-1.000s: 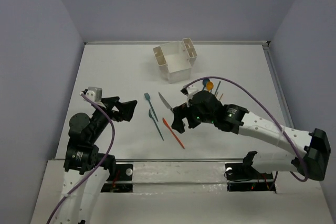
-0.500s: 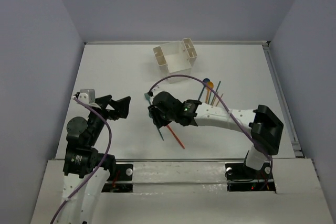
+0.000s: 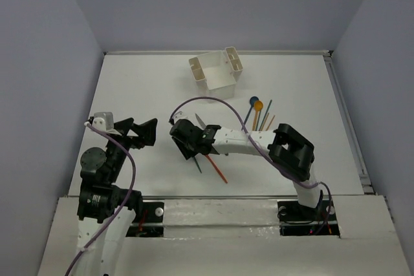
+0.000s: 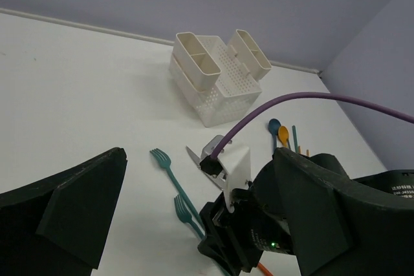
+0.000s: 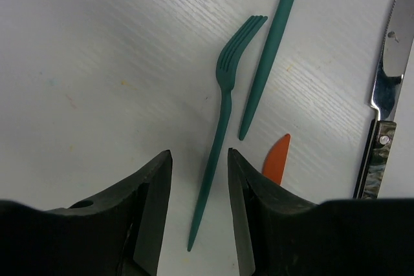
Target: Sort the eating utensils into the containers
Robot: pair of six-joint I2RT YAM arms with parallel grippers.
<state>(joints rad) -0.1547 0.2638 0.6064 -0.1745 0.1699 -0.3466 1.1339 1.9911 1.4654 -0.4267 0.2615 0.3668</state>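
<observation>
handle of teal fork (image 5: 219, 127) lies inside the spread right claw (image 5: 199, 159).

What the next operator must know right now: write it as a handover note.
Left gripper: open, holding nothing, left of the utensils.
Right gripper: open, low over the table, fingers either side of the teal fork handle, not closed.
Beside it on the table: second teal utensil, steel knife, orange knife. Farther right: blue spoon, orange spoon, another teal utensil, another orange one.
Done: nothing seen in the white caddy.
Left: all eight.
</observation>
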